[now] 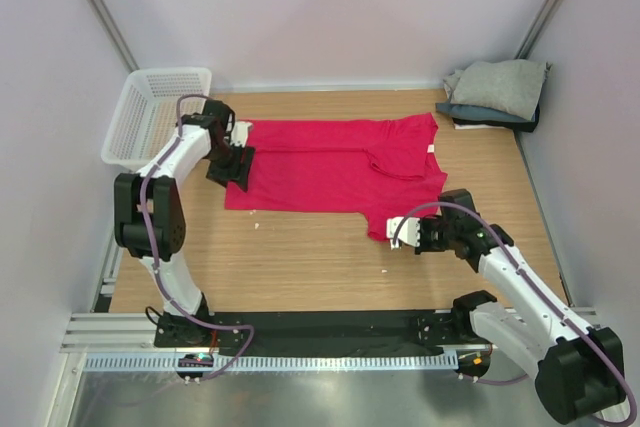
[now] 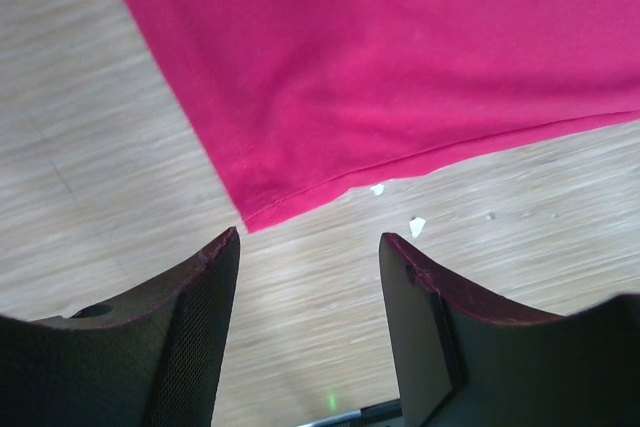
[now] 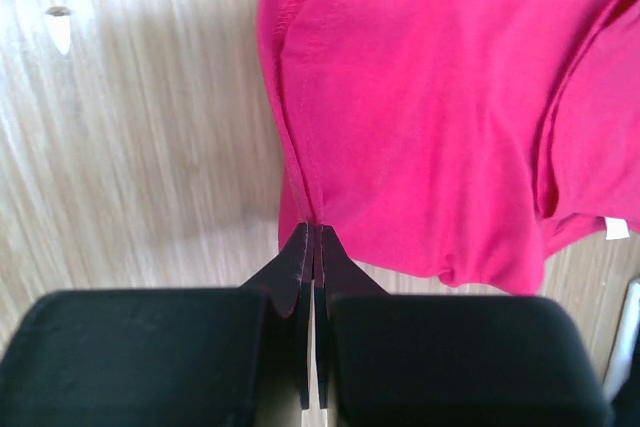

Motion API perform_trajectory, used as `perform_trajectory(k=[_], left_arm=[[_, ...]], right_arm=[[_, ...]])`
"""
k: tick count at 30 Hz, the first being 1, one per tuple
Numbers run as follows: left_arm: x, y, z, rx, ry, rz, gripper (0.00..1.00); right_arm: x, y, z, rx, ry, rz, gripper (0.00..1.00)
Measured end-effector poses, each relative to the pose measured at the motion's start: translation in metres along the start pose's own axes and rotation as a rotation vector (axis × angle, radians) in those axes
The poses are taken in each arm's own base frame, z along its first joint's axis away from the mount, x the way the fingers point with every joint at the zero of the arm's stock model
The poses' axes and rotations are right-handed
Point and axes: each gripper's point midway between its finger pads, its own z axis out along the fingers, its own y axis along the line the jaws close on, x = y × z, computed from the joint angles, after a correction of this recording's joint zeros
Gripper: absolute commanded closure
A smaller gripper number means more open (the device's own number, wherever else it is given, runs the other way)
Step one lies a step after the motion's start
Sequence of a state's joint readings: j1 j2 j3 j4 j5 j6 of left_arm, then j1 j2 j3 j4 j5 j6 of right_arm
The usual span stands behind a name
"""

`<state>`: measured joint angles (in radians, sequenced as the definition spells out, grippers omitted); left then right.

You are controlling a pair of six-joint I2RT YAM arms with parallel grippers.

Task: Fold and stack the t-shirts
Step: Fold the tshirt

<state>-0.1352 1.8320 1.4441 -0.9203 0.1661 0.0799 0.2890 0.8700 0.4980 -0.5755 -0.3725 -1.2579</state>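
Cloth covered mid-table [image 1: 300, 257]: the pink shirt [image 1: 330, 167] lay partly folded. My right gripper [image 3: 312, 232] was clenched on only its sleeve edge, which might slip free when lifted. My left gripper [image 2: 310, 237] hung released over the hem corner, holding nothing.

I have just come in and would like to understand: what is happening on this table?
Two robot arms are handling a pink shirt that lies partly folded on the table. The right fingers are closed on the edge of its near sleeve. The left fingers are open and hold nothing, by a corner at the shirt's left end. Folded shirts lie stacked in the far right corner, and a basket sits at the far left.
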Motion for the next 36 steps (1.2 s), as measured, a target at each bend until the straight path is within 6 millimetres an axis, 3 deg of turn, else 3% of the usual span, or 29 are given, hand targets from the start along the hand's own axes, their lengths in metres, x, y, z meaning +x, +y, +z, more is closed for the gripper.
perform_trajectory(k=[15, 31, 34, 35, 36], left_arm=[[0.04, 0.031, 0.027, -0.055, 0.168, -0.039, 0.49], [0.051, 0.034, 0.044, -0.044, 0.227, -0.051, 0.67], [0.05, 0.033, 0.044, -0.04, 0.226, -0.052, 0.78], [0.05, 0.033, 0.044, -0.037, 0.225, -0.053, 0.83], [0.05, 0.032, 0.044, -0.035, 0.225, -0.055, 0.95]], right_arm=[[0.005, -0.005, 0.005, 0.011, 0.028, 0.052, 0.99], [0.007, -0.006, 0.005, 0.019, 0.037, 0.072, 0.99], [0.007, -0.006, 0.005, 0.021, 0.04, 0.076, 0.99], [0.007, -0.006, 0.005, 0.021, 0.04, 0.077, 0.99], [0.007, -0.006, 0.005, 0.021, 0.041, 0.077, 0.99]])
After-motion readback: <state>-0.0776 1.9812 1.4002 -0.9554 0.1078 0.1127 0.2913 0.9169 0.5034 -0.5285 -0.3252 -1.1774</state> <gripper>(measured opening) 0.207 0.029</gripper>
